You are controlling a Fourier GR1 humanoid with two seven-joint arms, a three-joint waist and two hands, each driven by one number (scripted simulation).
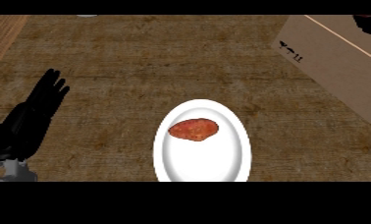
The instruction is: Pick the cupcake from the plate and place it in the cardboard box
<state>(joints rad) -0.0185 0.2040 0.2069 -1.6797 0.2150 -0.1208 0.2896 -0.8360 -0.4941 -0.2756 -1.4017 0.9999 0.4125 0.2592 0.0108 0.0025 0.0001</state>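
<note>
A reddish-brown cupcake (193,129) lies on a white plate (217,161) near the lower middle of the head view. The cardboard box (330,63) stands at the upper right, its side wall facing the plate. My left hand (33,115) shows at the left edge, well left of the plate, fingers straight and pointing up, holding nothing. At the top right corner, above the box, a small dark shape (363,22) shows, too little of it to identify. My right hand is otherwise out of the picture.
The counter top (145,61) is brown and wood-grained. A lighter wooden strip (9,34) runs along the upper left edge. A small pale object (87,15) peeks in at the top edge.
</note>
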